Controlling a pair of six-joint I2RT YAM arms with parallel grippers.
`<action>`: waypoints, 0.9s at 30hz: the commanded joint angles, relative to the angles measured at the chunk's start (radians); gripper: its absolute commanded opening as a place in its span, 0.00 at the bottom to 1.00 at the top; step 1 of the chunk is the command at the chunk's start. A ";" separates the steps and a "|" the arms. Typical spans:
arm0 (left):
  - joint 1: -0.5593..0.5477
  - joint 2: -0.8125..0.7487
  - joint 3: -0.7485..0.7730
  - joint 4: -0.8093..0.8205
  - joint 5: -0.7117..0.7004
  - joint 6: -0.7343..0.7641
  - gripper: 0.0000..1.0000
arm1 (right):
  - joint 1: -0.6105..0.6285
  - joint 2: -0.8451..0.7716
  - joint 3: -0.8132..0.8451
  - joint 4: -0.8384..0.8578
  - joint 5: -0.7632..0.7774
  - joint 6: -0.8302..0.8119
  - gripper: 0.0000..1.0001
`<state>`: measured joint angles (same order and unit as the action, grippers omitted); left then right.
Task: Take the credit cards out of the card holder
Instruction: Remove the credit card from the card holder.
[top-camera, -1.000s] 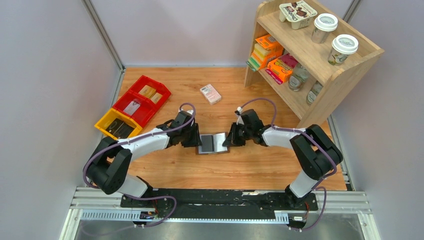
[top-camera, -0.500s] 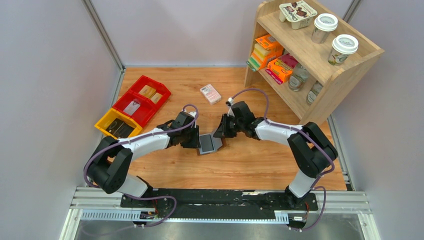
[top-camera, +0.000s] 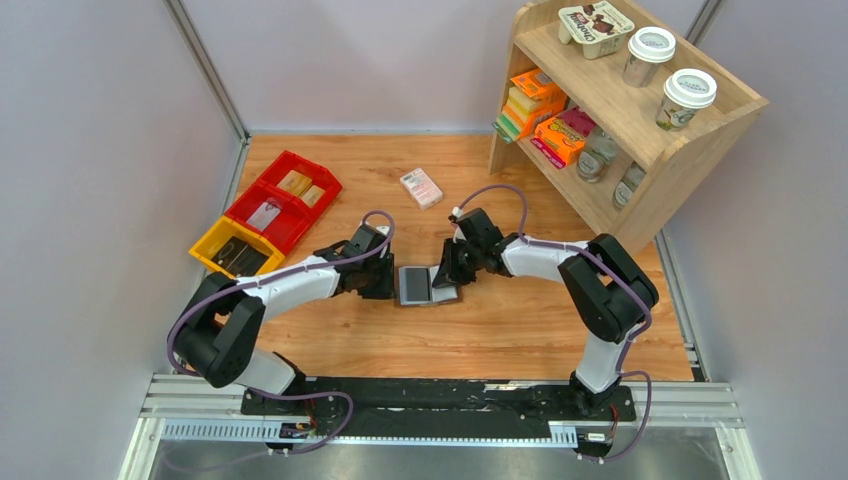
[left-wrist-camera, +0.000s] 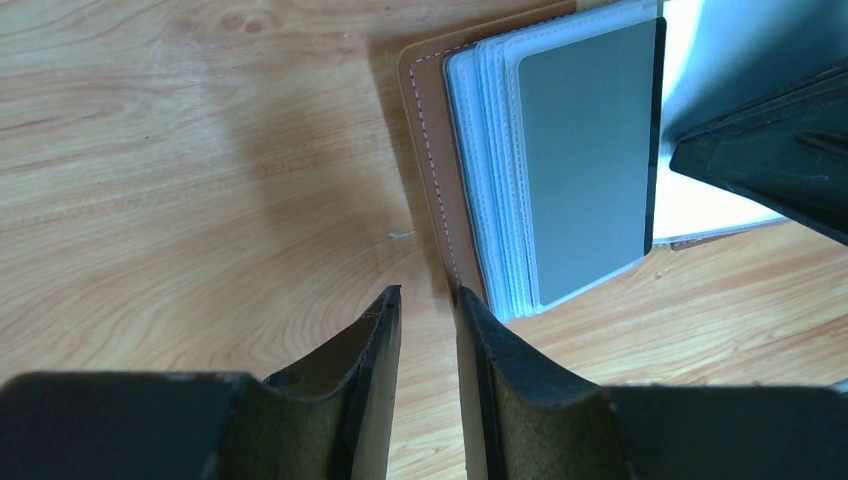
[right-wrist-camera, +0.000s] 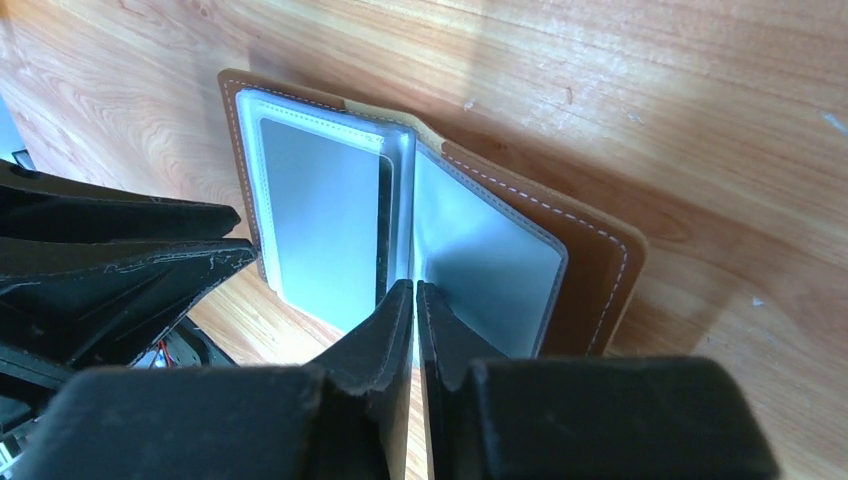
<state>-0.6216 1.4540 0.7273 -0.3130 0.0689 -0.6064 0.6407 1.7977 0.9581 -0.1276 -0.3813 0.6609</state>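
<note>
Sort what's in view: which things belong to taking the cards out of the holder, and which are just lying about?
Job: open brown leather card holder; grey card in its clear pocket; left gripper; right gripper.
Lying about: pink-and-white patterned box; red plastic bins; yellow plastic bin; wooden shelf of groceries.

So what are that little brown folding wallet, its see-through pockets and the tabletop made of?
The brown folding wallet looks like leather or imitation leather: matte tan, pale stitching along the edge. Its pale clear pockets look like soft glossy plastic, with stacked translucent edges. The wooden tabletop shows grain and knots, though it may be a printed laminate.
</note>
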 joint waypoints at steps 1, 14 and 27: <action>0.002 -0.053 0.089 -0.063 -0.049 -0.015 0.35 | 0.001 0.009 0.047 -0.029 -0.015 -0.047 0.12; 0.002 0.064 0.207 -0.025 0.092 0.010 0.38 | -0.001 0.015 0.059 -0.026 -0.031 -0.067 0.12; 0.002 0.204 0.136 0.005 0.058 0.042 0.26 | -0.087 0.034 -0.076 0.246 -0.192 0.031 0.18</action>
<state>-0.6212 1.6333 0.8970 -0.3248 0.1516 -0.5884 0.5808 1.8122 0.9154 -0.0143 -0.5056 0.6575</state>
